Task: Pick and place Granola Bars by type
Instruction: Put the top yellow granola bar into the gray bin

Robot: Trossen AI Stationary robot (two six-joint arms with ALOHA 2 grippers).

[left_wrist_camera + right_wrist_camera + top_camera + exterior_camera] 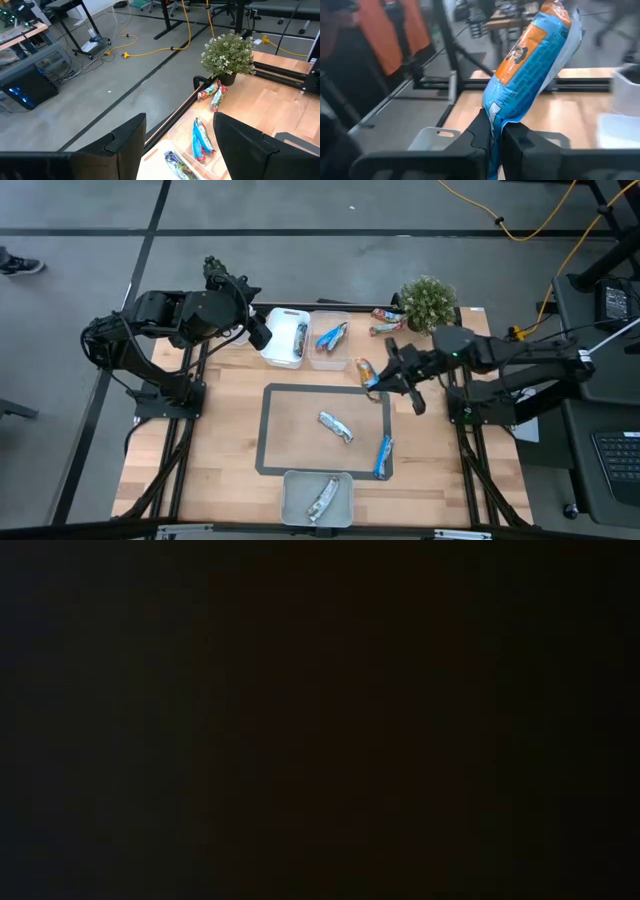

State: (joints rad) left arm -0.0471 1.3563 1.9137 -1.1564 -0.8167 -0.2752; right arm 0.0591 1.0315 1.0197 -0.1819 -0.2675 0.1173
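My right gripper hovers over the far right corner of the grey taped rectangle and is shut on a blue-and-orange granola bar. My left gripper is open by the white tray, which holds one bar. In the left wrist view, blue bars lie flat in the clear tray. A silver bar and a blue bar lie flat inside the rectangle. Two brown-red bars lie beside the plant. The low view is black. My right gripper pinches the blue-and-orange bar between its two fingers by the crimped end of the wrapper. The rest of the bar sticks out past the fingertips, tilted, and touches nothing else in view.
A potted plant stands at the table's far right corner. A third tray with a silver bar sits at the near edge. Bare wood lies left of the taped rectangle. Yellow cables run on the floor beyond the table.
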